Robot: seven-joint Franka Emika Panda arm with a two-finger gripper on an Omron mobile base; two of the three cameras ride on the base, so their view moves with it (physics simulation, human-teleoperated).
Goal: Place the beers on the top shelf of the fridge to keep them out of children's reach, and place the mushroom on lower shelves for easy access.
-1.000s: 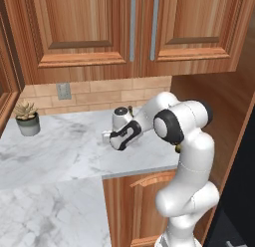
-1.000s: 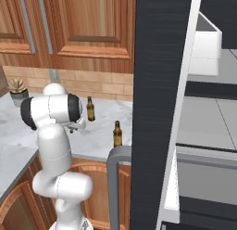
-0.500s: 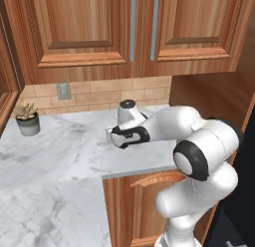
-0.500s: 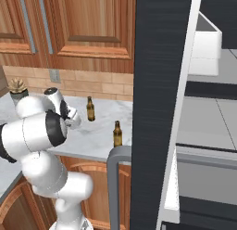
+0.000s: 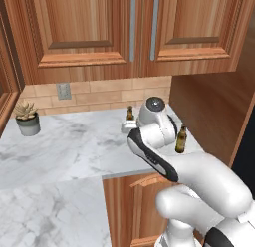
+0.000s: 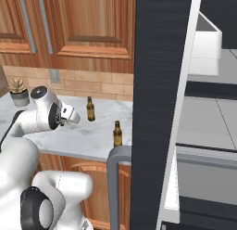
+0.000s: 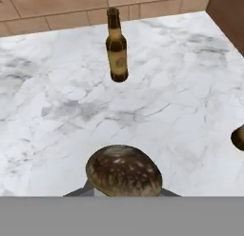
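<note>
I've got the claw clamped on the mushroom; a bottle stands ahead of it, so swinging carelessly fridge-ward could topple it.

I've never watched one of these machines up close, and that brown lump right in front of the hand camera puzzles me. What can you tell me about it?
It is the mushroom: a rounded, glossy dark-brown cap mottled with paler tan flecks. Its stem is hidden. It sits at the bottom of the hand view, between the tips of the tool, which is shut on it, with the white marble counter behind it. It is lifted, not resting on the marble. It touches neither beer bottle.
</note>
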